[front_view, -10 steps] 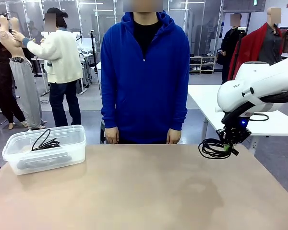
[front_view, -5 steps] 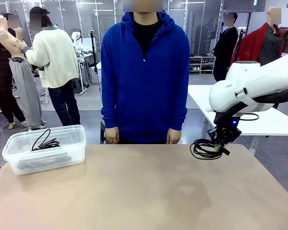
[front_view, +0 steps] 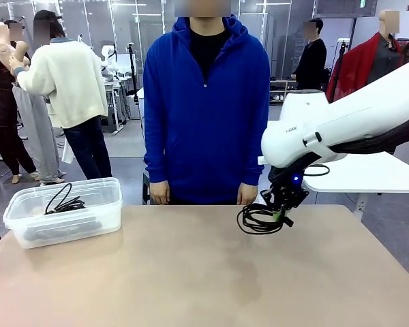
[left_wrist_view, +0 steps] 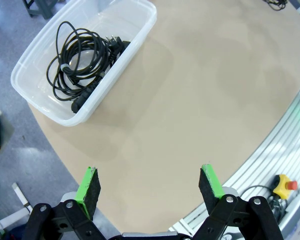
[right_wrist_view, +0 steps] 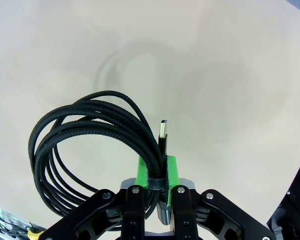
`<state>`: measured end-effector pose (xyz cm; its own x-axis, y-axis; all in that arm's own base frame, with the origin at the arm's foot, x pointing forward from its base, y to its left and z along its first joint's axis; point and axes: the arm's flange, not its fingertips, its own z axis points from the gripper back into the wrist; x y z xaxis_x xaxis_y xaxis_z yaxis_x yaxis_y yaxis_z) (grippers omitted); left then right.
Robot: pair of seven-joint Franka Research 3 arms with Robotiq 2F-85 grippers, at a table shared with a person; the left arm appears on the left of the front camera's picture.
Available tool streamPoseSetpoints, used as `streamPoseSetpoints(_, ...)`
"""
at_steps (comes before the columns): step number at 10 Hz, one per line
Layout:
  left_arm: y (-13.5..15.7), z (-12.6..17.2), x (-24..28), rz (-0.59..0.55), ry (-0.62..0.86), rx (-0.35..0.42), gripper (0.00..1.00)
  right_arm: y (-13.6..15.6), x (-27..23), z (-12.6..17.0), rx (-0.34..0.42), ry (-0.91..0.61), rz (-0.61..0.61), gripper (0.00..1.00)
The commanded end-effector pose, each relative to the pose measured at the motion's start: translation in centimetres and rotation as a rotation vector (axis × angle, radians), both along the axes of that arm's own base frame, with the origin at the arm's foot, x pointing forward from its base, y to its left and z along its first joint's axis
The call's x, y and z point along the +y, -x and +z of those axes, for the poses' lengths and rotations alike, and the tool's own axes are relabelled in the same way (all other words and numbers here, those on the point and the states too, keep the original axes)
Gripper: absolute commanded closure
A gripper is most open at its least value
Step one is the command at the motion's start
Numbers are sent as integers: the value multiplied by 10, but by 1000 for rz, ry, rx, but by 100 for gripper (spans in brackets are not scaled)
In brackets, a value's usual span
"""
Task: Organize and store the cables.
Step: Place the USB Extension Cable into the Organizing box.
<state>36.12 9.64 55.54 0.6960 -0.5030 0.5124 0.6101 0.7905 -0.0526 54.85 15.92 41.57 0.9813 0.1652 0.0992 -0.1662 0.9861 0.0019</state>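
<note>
My right gripper (front_view: pixel 281 217) (right_wrist_view: pixel 157 180) is shut on a coiled black braided cable (front_view: pixel 258 219) (right_wrist_view: pixel 92 135), held well above the tan table at its far side, right of centre. A plug tip (right_wrist_view: pixel 162 131) sticks up beside the green pads. More coiled black cables (left_wrist_view: pixel 80 62) (front_view: pixel 63 202) lie inside a clear plastic bin (front_view: pixel 102 211) (left_wrist_view: pixel 140 30) at the table's left. My left gripper (left_wrist_view: pixel 151 189) hangs open high above the table's near edge, with nothing between its fingers.
A person in a blue hoodie (front_view: pixel 206 109) stands at the far edge, hands (front_view: pixel 159 193) down at the sides, close behind the held cable. A white table (front_view: pixel 368 170) stands at the back right. Bare tabletop (front_view: pixel 191 272) lies between the bin and the right arm.
My right arm has carried the coiled cable leftward along the far side of the table, from the right edge toward the centre. The bin and the person have not moved.
</note>
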Motion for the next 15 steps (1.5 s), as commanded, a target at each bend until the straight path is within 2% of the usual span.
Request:
streamPoseSetpoints(1, -1, 0, 0, 2, -11, 3, 0, 2, 26, -6, -3, 34, -15, 82)
streamPoseSetpoints(5, -1, 0, 0, 2, -11, 3, 0, 0, 94, -34, 6, -15, 83, 82)
streamPoseSetpoints(8, -1, 0, 0, 2, -11, 3, 0, 2, 138, -58, -19, -33, 152, 82)
streamPoseSetpoints(9, -1, 0, 0, 2, -11, 3, 0, 4, 150, -68, -1, -40, 165, 82)
streamPoseSetpoints(15, -1, 0, 0, 2, -11, 3, 0, 8, 178, -93, 14, -36, 192, 82)
